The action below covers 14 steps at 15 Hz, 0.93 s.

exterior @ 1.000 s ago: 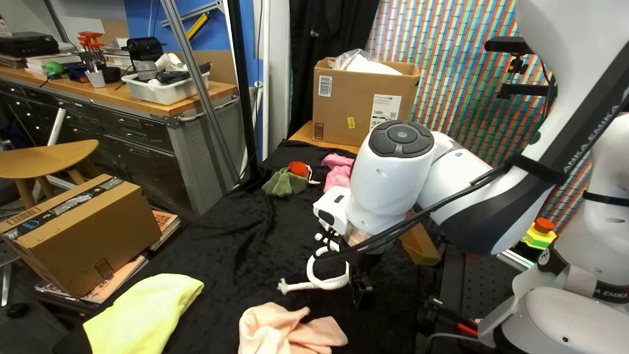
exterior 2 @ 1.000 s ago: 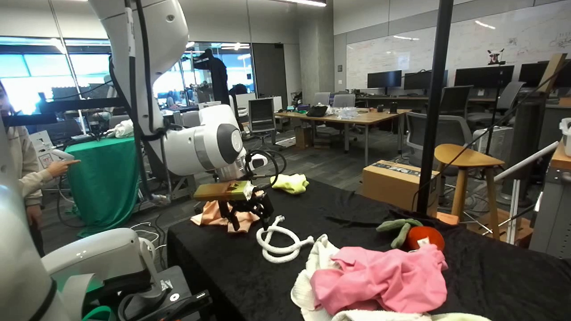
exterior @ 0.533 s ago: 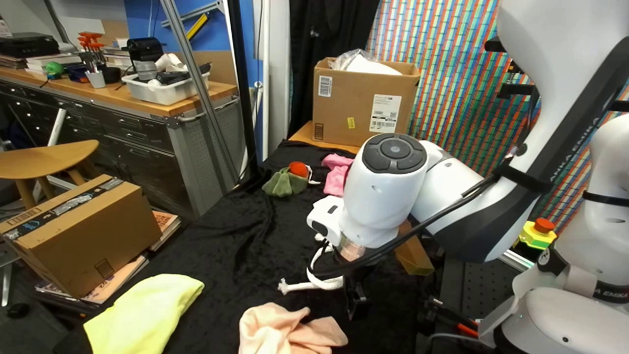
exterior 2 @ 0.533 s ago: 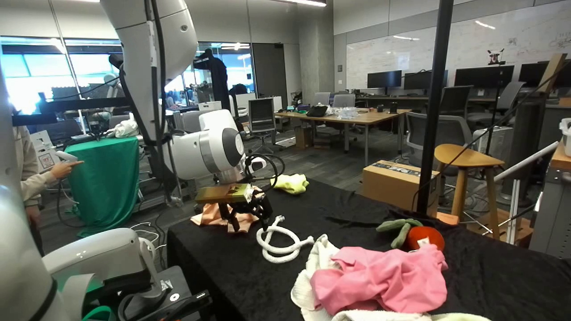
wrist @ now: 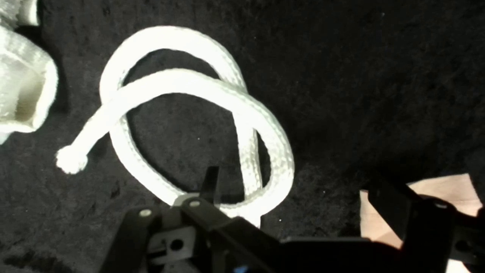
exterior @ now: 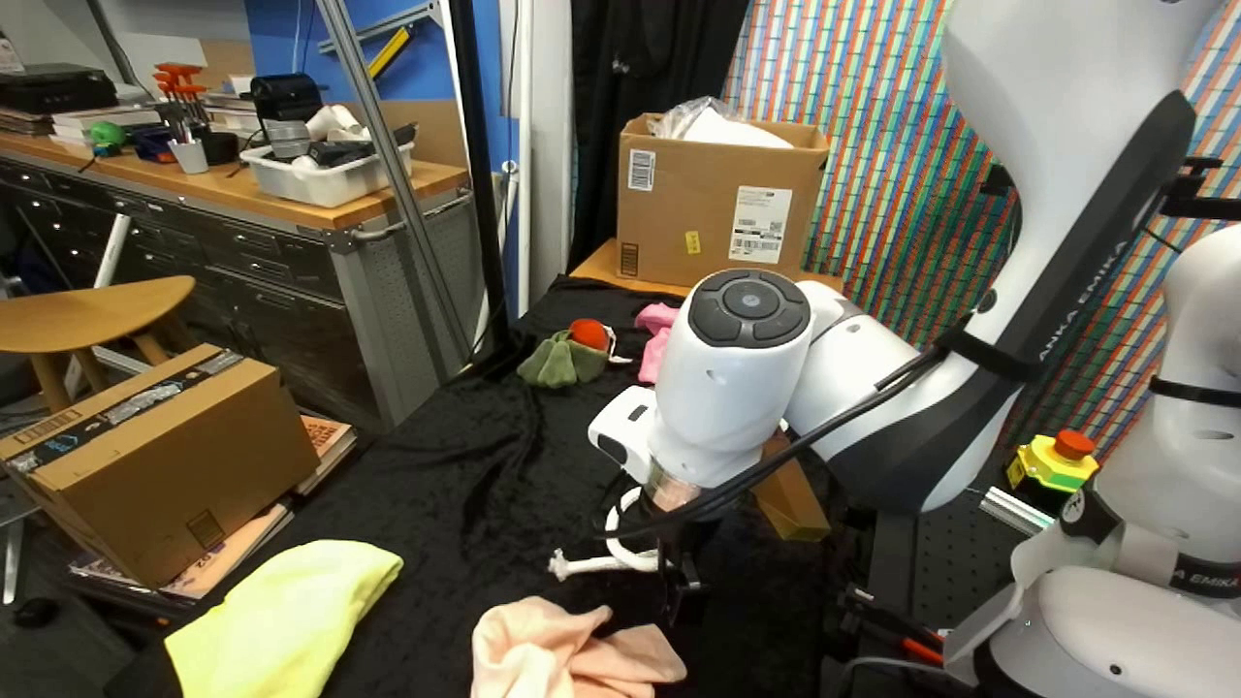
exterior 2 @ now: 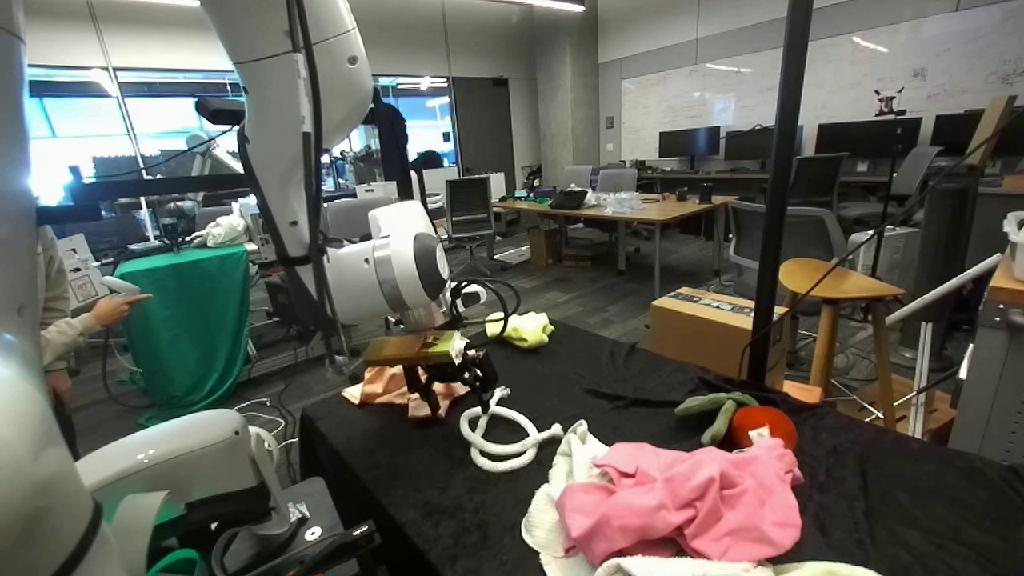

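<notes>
Listing first a white braided rope (wrist: 170,80), lying loosely looped on a black velvet cloth (wrist: 360,94), crossing over itself at several places and ending at one side in a bound tip; possibly forming a loose knot, but hiding its lower bend partly behind a finger (wrist: 209,185) of the gripper (exterior 2: 461,408) in the wrist view.

Recording progress: showing as done, by judgement, only the placing of the gripper near the rope; leaving the rope ungripped and unraised; seemingly standing at an early stage. Spreading the gripper's jaws wide, holding nothing; overlapping the rope with one finger in the wrist view, without revealing whether touching or only hovering above.

Noting pose: arching the white Panda arm (exterior: 858,354) out over the cloth, setting the wrist nearly upright and pointing both fingers downward, one toward the rope and one toward a crumpled peach cloth (exterior: 577,645).

Continuing outward: including a yellow cloth (exterior: 291,606), lying apart from the peach cloth; on the rope's opposite side, a crumpled pink cloth (exterior 2: 680,496), lying partly on a cream ribbed cloth (exterior 2: 560,484); just beside, a red-and-green soft item (exterior 2: 772,420), appearing toy-like; ending with a cardboard carton (exterior: 679,218), standing past the cloth's far end and showing clear plastic at its mouth.
</notes>
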Available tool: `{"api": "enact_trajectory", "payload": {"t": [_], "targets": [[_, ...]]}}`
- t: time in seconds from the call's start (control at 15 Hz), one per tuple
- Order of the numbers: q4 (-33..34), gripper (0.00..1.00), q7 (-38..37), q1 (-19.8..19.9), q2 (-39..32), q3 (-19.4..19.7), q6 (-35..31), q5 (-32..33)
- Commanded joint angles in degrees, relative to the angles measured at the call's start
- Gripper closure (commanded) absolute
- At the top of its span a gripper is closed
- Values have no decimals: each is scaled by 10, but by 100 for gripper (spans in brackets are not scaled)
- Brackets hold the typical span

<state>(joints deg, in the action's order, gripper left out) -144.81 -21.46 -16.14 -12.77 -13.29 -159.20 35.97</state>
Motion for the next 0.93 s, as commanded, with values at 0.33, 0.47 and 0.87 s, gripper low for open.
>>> {"api": "enact_trajectory", "payload": {"t": [0.33, 0.47, 0.87], "targets": [[19, 0, -27, -6, -20, 34, -9, 52], [20, 0, -33, -8, -19, 43, -7, 68], [23, 0, -57, -7, -14, 64, -4, 115]]}}
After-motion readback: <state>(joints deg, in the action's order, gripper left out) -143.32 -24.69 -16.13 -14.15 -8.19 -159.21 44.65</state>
